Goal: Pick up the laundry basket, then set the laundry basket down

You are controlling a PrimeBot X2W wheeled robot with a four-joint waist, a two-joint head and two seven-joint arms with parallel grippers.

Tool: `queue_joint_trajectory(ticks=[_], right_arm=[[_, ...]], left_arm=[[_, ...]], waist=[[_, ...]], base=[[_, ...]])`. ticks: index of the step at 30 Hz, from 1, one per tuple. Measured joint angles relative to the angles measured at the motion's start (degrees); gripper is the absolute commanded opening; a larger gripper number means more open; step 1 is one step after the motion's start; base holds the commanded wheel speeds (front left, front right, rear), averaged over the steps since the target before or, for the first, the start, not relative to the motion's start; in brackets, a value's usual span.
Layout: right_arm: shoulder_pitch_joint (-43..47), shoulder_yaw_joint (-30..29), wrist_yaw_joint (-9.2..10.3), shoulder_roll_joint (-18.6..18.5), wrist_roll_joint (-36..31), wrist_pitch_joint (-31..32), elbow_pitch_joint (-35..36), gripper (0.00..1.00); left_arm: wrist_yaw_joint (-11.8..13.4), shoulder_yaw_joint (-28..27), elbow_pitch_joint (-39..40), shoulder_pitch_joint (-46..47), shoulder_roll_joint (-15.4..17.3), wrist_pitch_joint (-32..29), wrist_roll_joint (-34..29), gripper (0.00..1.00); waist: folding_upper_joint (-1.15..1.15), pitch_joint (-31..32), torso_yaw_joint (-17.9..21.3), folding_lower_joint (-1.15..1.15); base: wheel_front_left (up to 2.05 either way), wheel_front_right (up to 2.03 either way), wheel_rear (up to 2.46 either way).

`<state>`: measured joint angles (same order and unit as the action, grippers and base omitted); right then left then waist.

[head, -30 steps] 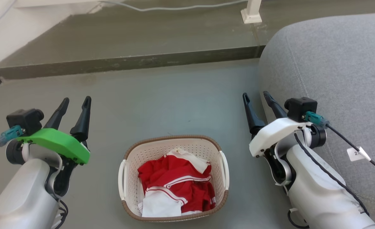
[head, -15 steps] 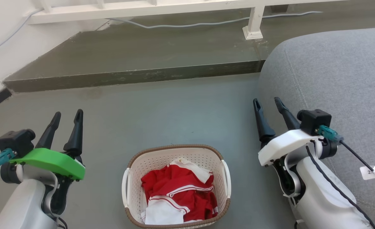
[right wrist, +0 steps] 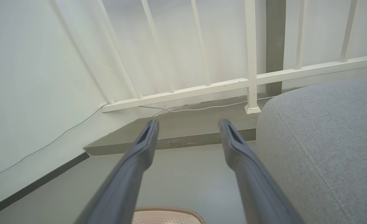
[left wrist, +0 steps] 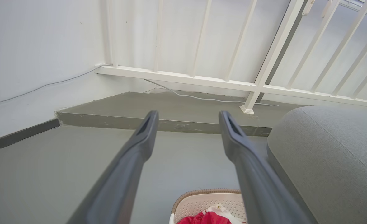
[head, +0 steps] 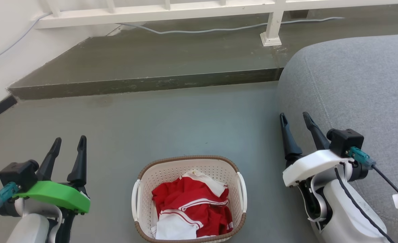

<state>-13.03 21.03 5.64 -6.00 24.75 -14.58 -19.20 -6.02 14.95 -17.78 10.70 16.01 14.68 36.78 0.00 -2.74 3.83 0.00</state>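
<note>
The laundry basket [head: 171, 168] stands on the grey floor at the bottom centre of the head view, cream-white and perforated with a brown rim and two white side handles; red and white clothes [head: 192, 209] lie in it. Its far rim also peeks in at the bottom of the left wrist view [left wrist: 206, 193] and the right wrist view [right wrist: 166, 210]. My left gripper [head: 69, 143] hangs open to the basket's left, apart from it. My right gripper [head: 295, 118] hangs open to its right, also apart, near the grey cushion. Nothing lies between either pair of fingers.
A large grey cushion [head: 354, 91] fills the right side, close behind my right gripper. A raised step [head: 144, 84] crosses the floor ahead, with a white railing [head: 158, 11] and a grey cable [head: 219, 29] on it. A white wall [head: 3, 40] closes the left.
The head camera has tilted up, so the railing shows and everything sits lower in the picture. Both grippers stay open beside the basket, and the basket rests on the floor as before.
</note>
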Motion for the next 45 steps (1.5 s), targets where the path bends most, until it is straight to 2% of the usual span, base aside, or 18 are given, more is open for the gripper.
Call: queue_joint_trajectory(ticks=[22, 45], right_arm=[[4.32, -2.21, -0.58, 0.77, -2.05, 0.0, 2.26, 1.0], [5.33, -3.56, -1.58, 1.92, -4.13, 0.0, 3.03, 1.0]], left_arm=[[-0.11, -4.08, 4.06, -5.23, -4.06, 0.0, -4.3, 1.0], [-0.87, -6.72, 5.39, -6.31, -5.77, 0.0, -6.71, 1.0]], waist=[[0.0, 0.11, -0.14, 0.0], [0.0, -0.78, 0.05, 0.0]], base=[[0.0, 0.0, 0.0], [0.0, 0.0, 0.0]])
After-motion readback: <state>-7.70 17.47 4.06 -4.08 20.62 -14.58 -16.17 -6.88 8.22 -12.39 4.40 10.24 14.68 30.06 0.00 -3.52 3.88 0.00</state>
